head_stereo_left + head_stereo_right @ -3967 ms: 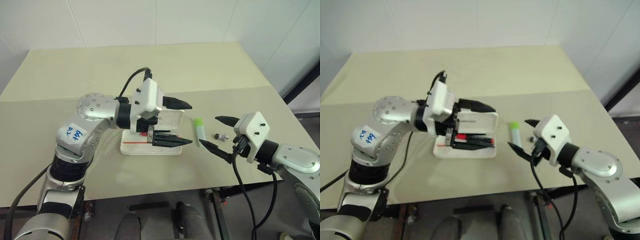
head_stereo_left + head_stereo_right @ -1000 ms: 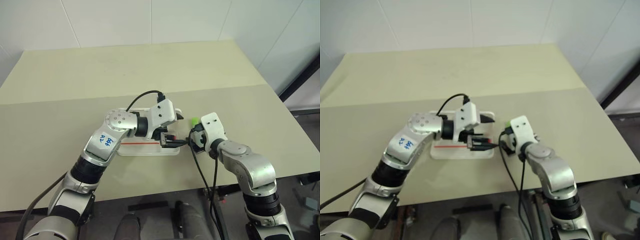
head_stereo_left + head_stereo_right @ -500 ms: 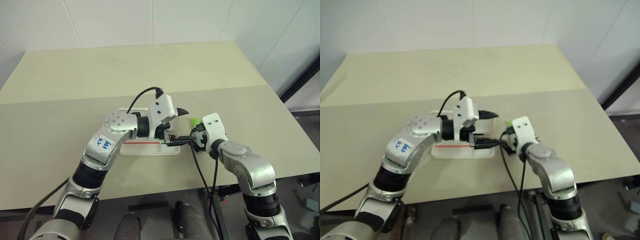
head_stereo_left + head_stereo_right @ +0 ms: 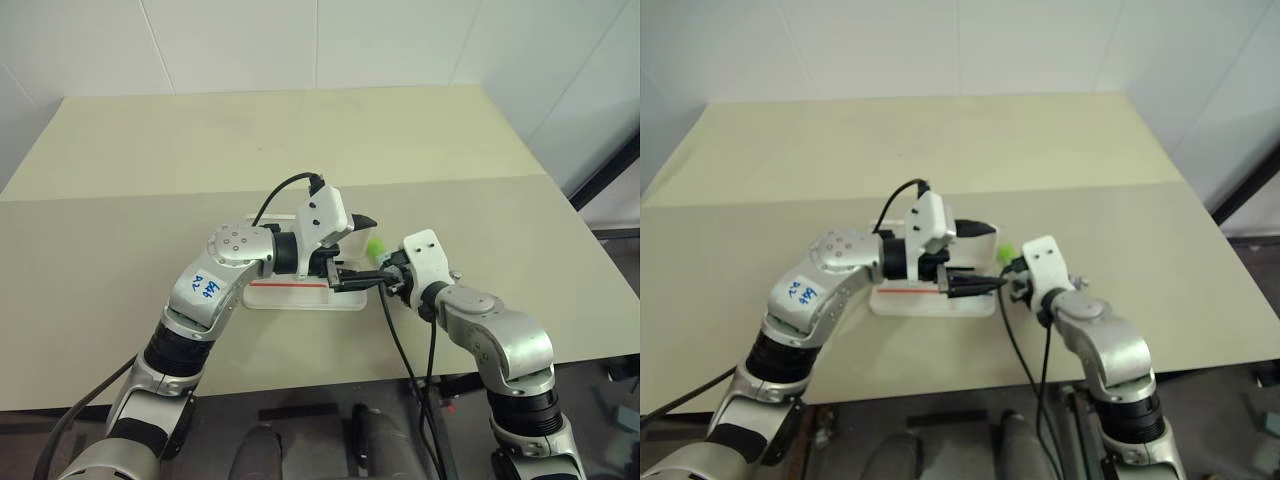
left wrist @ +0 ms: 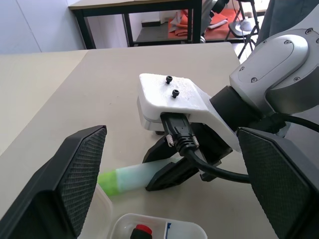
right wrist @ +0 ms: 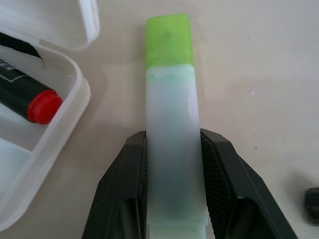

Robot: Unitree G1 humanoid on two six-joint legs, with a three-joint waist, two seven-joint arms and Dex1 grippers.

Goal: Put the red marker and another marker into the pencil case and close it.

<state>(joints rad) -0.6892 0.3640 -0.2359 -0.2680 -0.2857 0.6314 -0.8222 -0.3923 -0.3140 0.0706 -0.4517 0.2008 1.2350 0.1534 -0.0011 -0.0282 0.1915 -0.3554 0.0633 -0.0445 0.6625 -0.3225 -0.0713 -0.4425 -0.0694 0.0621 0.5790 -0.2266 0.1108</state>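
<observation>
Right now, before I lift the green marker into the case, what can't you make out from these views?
- Pencil case interior: head views, mostly hidden by the left claw.
- Red marker: right wrist view, barrel cut off by the picture's edge.
- Green-capped marker: whether it has left the table cannot be told.
- Small dark piece: right wrist view, cut off at the edge.

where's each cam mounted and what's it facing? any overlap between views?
Left eye, right eye: head stereo pair, looking down over both arms at the table and open pencil case.
Left wrist: along the open left gripper, facing the right gripper.
Right wrist: along the right gripper's fingers, shut on the green-capped marker, red marker in the case.
Shared: both wrist views show the green-capped marker and the case.
</observation>
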